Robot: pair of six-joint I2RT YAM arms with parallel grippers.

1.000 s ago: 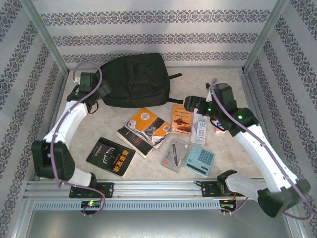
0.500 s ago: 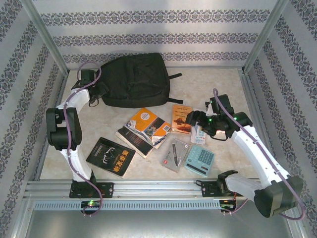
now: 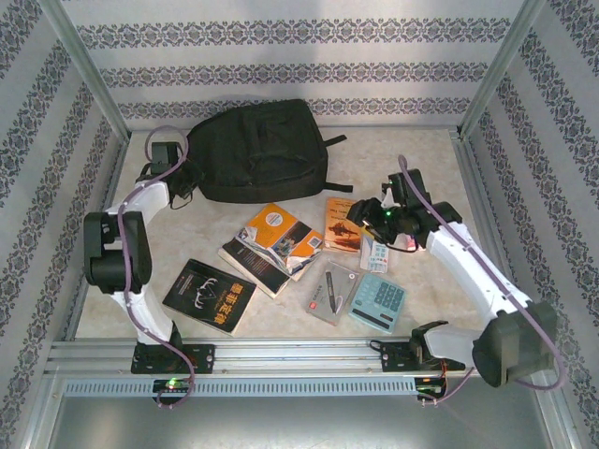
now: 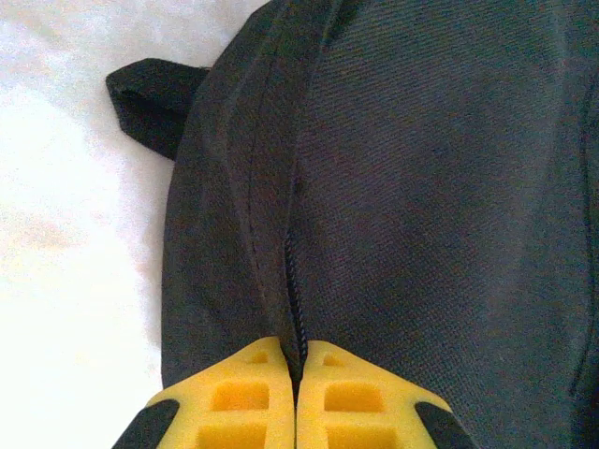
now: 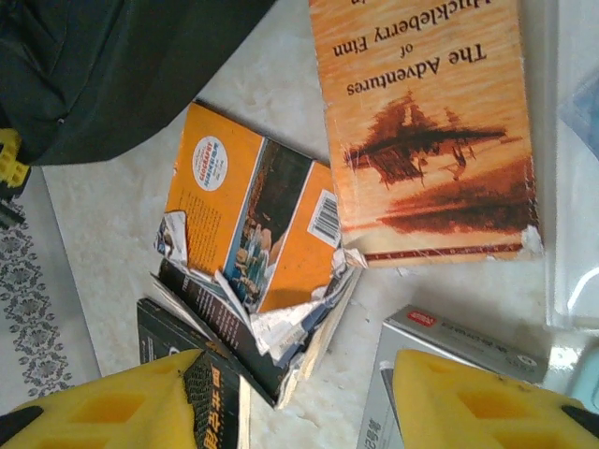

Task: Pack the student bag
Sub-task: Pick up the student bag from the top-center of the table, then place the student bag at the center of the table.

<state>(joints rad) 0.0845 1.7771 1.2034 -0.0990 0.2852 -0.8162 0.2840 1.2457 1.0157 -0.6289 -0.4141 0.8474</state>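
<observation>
The student bag is a large black backpack lying flat at the back of the table. My left gripper is at its left edge. In the left wrist view its yellow fingers are shut on the bag's zipper seam, with the fabric pinched between the tips. My right gripper hovers over the books at centre right. Its fingers stand apart with nothing between them, above the table beside the torn orange book.
An orange "Huckleberry Finn" book lies under the right wrist. The torn orange book rests on a dark book. A black-covered book, a grey pen box, a light blue calculator and a small white packet lie nearer the front.
My left gripper has closed on the bag's left seam. My right arm has swung in over the books and its jaws have narrowed.
</observation>
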